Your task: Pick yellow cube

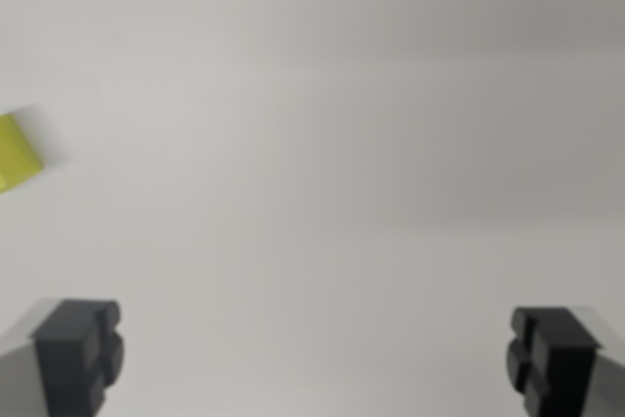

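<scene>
Looking down through the wrist view: the gripper (317,363) stands with its jaws spread wide, one dark fingertip (78,354) at the lower left, the other at the lower right, nothing held between them. The yellow cube (17,153) sits at the wrist view's left edge, partly cut off, well apart from both fingers. It rests on a plain white surface (342,144). Focus is soft.
</scene>
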Available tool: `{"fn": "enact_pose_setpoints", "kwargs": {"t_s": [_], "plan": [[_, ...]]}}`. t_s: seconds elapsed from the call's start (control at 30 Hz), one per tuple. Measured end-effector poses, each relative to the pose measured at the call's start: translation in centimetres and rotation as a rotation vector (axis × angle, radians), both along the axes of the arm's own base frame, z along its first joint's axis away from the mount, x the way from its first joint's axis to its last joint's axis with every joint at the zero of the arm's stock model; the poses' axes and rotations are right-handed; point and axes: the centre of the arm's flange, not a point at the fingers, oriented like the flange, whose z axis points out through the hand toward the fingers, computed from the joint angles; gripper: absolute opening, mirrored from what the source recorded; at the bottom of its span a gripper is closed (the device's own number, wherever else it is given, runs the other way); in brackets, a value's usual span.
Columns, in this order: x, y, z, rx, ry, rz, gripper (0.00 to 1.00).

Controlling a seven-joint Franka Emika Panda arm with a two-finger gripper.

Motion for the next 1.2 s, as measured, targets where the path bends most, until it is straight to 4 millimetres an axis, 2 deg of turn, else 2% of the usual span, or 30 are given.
{"fn": "enact_pose_setpoints", "kwargs": {"t_s": [0.27, 1.2], "plan": [[-0.1, 0.3, -0.3, 0.0, 0.0, 0.014, 1.0], [-0.5, 7.2, -6.8, 0.001, 0.002, 0.142, 1.0]]}}
